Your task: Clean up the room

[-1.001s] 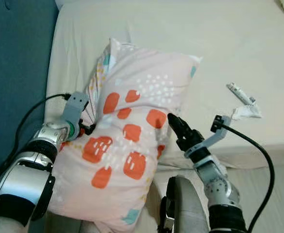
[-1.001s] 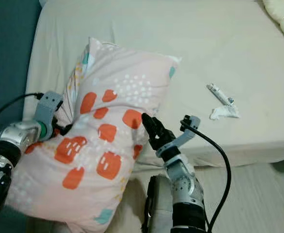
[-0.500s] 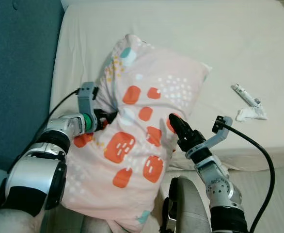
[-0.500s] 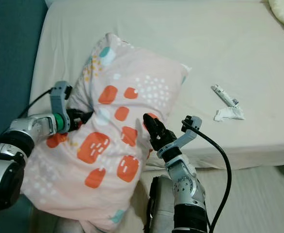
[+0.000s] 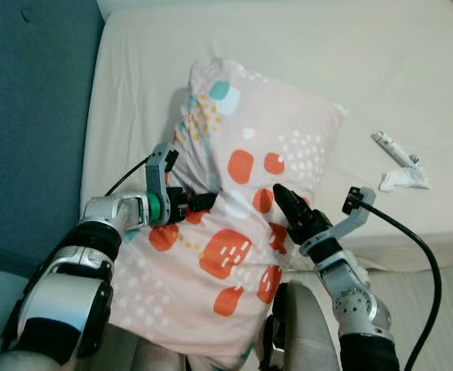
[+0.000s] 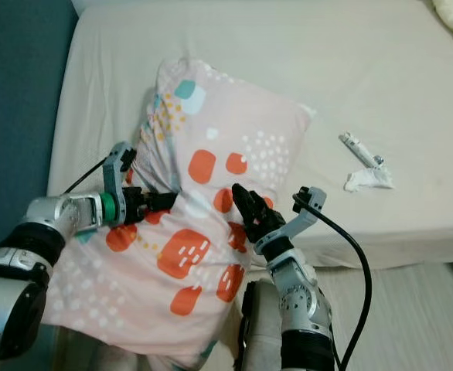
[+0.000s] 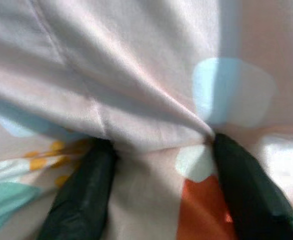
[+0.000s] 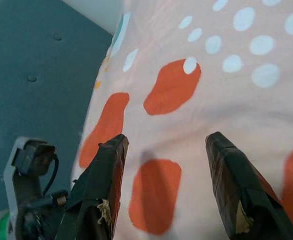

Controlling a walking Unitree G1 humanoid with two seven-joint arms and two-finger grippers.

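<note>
Pale pink cotton with orange blotches and white dots — the large soft pillow (image 5: 242,232) stands tilted against the near edge of the cream-sheeted bed (image 5: 381,69). The left gripper (image 5: 199,202) pushes into its fabric with open fingers. The right gripper (image 5: 287,207) presses its side, fingers spread — gripping nothing. A white tube (image 5: 393,148) lies beside a crumpled tissue (image 5: 404,179).

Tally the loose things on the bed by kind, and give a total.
Pillows: 1, the patterned pillow, pushed by the open left claw with the right claw against it.
Tubes: 1, the tube.
Tissues: 1, the crumpled tissue.
Other soft things: 1, the cream printed one at the far right corner.
Total: 4.
</note>
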